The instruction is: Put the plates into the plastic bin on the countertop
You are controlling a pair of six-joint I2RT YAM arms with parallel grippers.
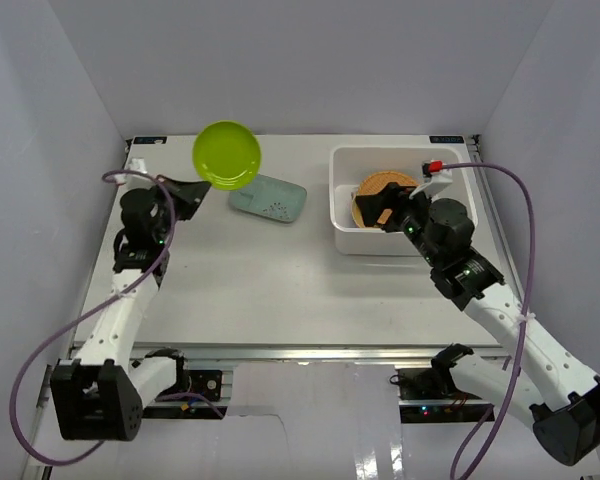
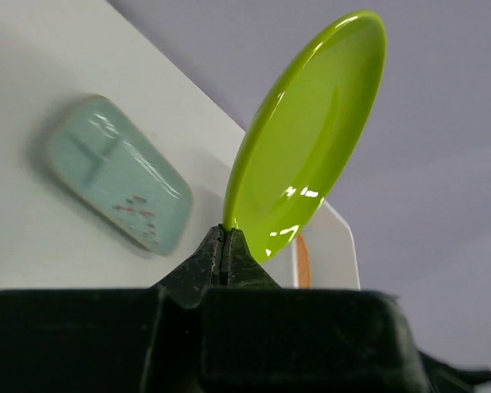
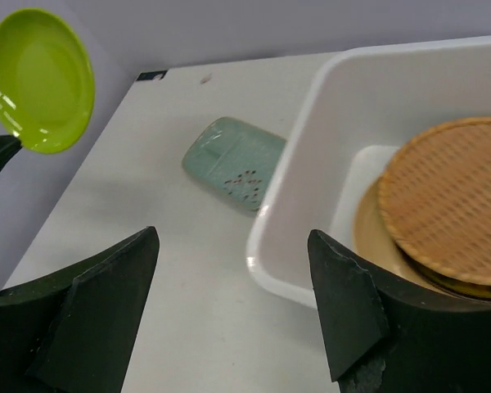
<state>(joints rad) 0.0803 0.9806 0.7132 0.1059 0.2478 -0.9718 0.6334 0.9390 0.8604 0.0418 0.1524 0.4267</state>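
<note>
Plate, glossy round lime, in L hand.

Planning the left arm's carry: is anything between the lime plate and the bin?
The teal plate lies flat between them, below the raised lime plate; the open right gripper hovers at the bin.

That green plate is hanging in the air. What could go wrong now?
The left end effector pinches the glossy lime green plate only at its rim, so it may slip or swing loose. If dropped, it could hit the teal plate lying nearby. The right end effector sits open at the plastic bin, possibly blocking entry.
</note>
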